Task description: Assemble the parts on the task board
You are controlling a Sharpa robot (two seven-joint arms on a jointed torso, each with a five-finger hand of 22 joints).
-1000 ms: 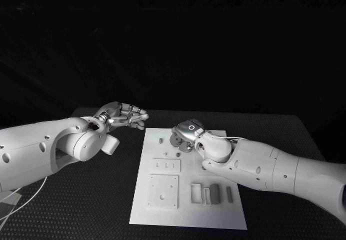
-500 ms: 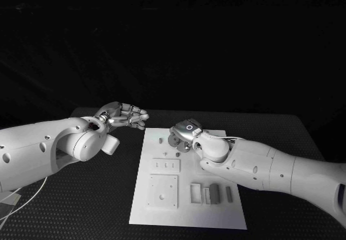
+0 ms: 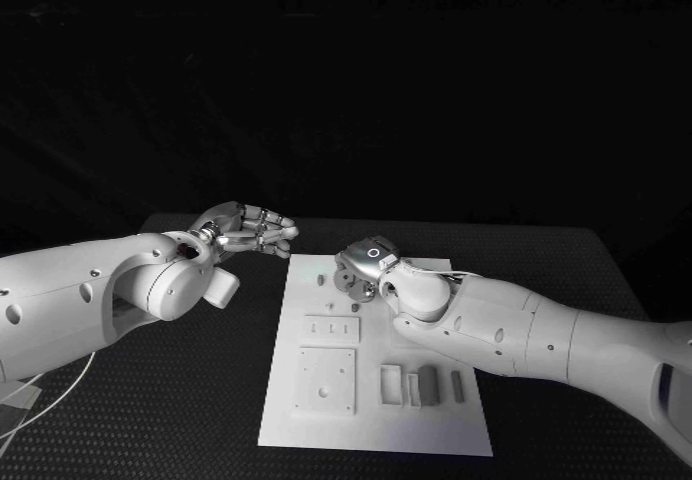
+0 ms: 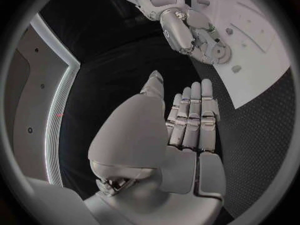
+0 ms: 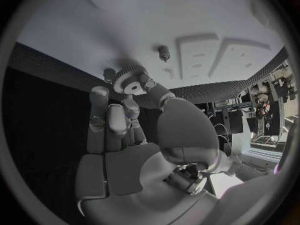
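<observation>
- I am seeing the left robot hand (image 3: pixel 248 230) hovering over the black worktop (image 3: pixel 173 390), just off the far left corner of the task board (image 3: pixel 289 420); its fingers (image 4: pixel 190 117) are lying side by side and mostly straight, the thumb standing apart, and it is holding nothing.
- I am looking at the white task board lying in the middle of the worktop, long side running away from me.
- On the board's near half I am making out a square plate (image 3: pixel 327 380) with small holes, and beyond it a smaller block (image 3: pixel 333 329) with three slots.
- To the right of the square plate, four upright pieces (image 3: pixel 421 386) are standing side by side, close together.
- Over the far part of the board, the right robot hand (image 3: pixel 362 271) is hanging low with its fingers curled down toward the surface.
- In the right wrist view I am watching that hand pinching a small toothed gear (image 5: pixel 129 81) at its fingertips (image 5: pixel 148 85), the gear's pale hub facing the camera.
- I cannot tell whether the gear is touching the board or riding just above it.
- Near the gear, a small peg (image 5: pixel 164 52) is standing up from the board.
</observation>
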